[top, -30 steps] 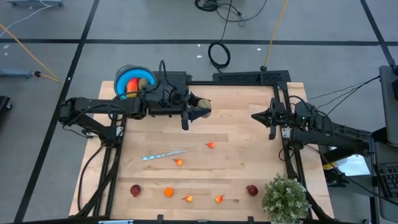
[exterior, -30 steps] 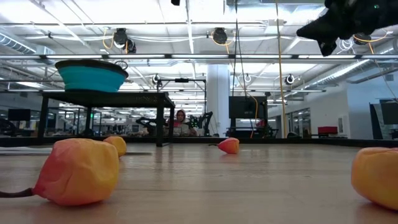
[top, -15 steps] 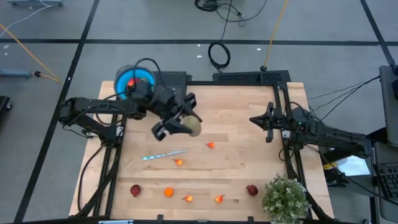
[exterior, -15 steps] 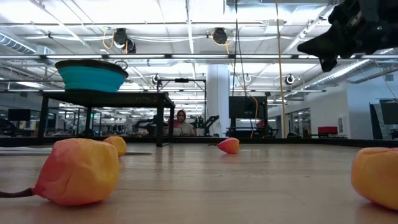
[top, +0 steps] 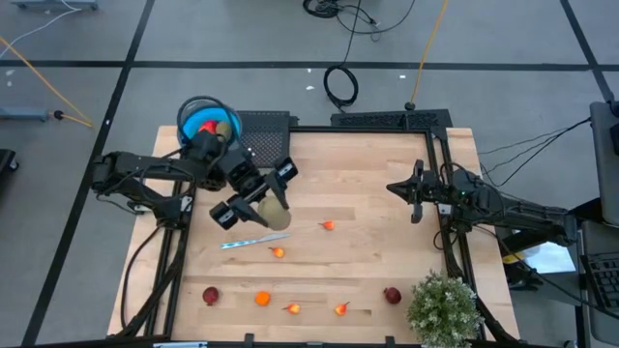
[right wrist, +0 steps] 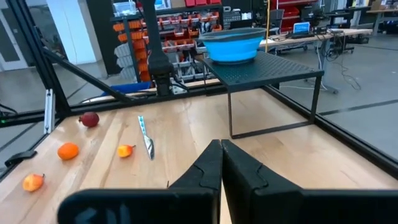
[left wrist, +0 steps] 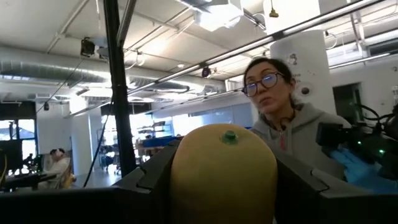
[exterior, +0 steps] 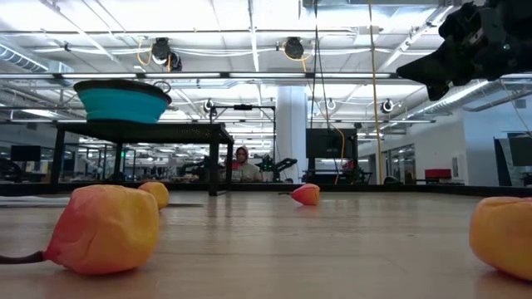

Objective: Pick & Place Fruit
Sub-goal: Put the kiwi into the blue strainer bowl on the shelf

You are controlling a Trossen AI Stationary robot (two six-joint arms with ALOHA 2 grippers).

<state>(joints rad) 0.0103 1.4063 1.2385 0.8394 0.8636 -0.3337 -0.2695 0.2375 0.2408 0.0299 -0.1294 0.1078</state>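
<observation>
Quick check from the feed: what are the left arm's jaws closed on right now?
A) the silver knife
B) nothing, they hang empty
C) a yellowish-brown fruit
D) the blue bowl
C: the left wrist view shows a yellowish-brown fruit clamped between the left gripper's jaws, while the knife lies on the table.

A robotics lab in an open industrial hall — exposed ceiling ducts, strip lights, parts racks with red bins, workbenches with monitors, cables across grey floor — and a person seated nearby.
</observation>
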